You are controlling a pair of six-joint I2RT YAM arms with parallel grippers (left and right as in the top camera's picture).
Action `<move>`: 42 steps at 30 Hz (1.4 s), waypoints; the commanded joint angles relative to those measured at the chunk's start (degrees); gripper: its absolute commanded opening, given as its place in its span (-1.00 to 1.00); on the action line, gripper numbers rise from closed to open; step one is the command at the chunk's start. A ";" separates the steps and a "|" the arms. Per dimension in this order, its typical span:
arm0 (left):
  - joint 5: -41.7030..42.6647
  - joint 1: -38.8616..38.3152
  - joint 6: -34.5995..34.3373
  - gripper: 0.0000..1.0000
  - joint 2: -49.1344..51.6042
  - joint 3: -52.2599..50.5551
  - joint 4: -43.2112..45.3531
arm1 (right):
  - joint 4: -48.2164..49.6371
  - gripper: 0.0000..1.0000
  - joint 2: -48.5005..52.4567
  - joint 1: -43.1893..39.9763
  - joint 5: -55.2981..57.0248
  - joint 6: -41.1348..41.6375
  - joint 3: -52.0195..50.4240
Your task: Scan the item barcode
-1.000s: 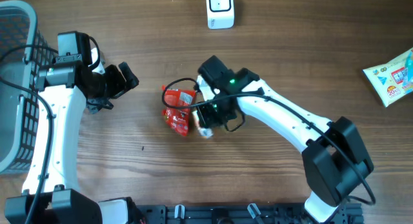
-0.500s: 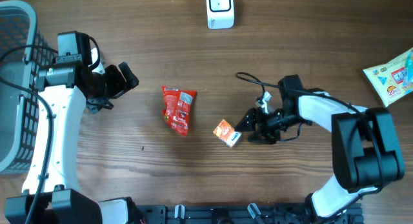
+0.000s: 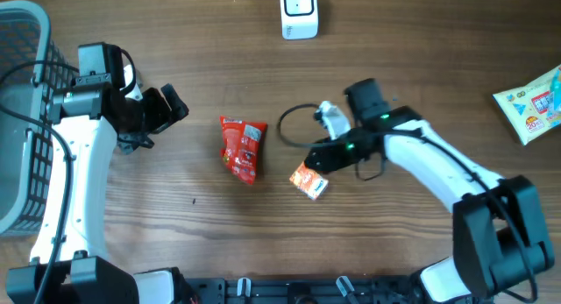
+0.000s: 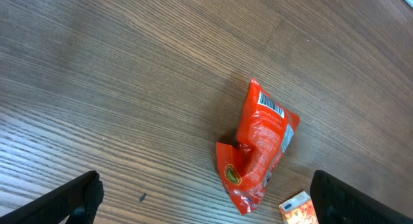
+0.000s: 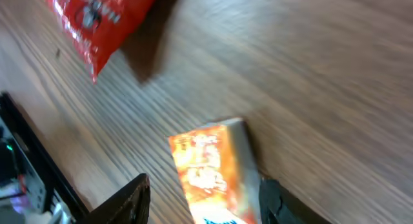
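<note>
The right gripper (image 5: 203,195) stands with its jaws partly apart, hovering above the small orange carton (image 5: 210,162). The carton lies flat on the wooden table (image 3: 394,251) and is not clamped. Both fingers are still above it.

I take this carton to be the item to scan. It lies just to the right of the red snack pouch (image 3: 242,148), slightly nearer the robot, and the two do not touch.

Several things could go wrong from here:
- The carton sits skewed below the fingers, so closing on it could catch a corner and twist or flick it out rather than seat it.
- The wrist view is blurred, which suggests motion, and closing while moving could push the carton toward the pouch.
- No barcode shows on the carton's visible faces, so even a good grip may present the wrong side to the white scanner (image 3: 299,10), which stands well beyond the pouch at the far edge.
- A loose black cable (image 3: 294,124) loops between wrist and pouch and could snag.

The right arm reaches from its base, far right of the pouch, in a long diagonal. The wrist is folded back so the fingers point down and toward the pouch.

The left gripper (image 3: 172,109) is wide open and empty. It is held well to the pouch's left on a bent, upright arm.
</note>
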 commanded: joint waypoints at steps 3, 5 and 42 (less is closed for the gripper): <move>-0.35 0.33 -0.50 1.00 0.04 0.63 -0.04 | 2.56 -0.10 4.72 5.35 5.07 0.96 -0.66; -0.35 0.33 -0.50 1.00 0.04 0.63 -0.04 | 1.68 -0.20 6.29 5.42 5.09 1.22 -0.66; -0.35 0.33 -0.50 1.00 0.04 0.63 -0.02 | 0.44 -0.29 7.43 4.87 2.49 10.51 -5.86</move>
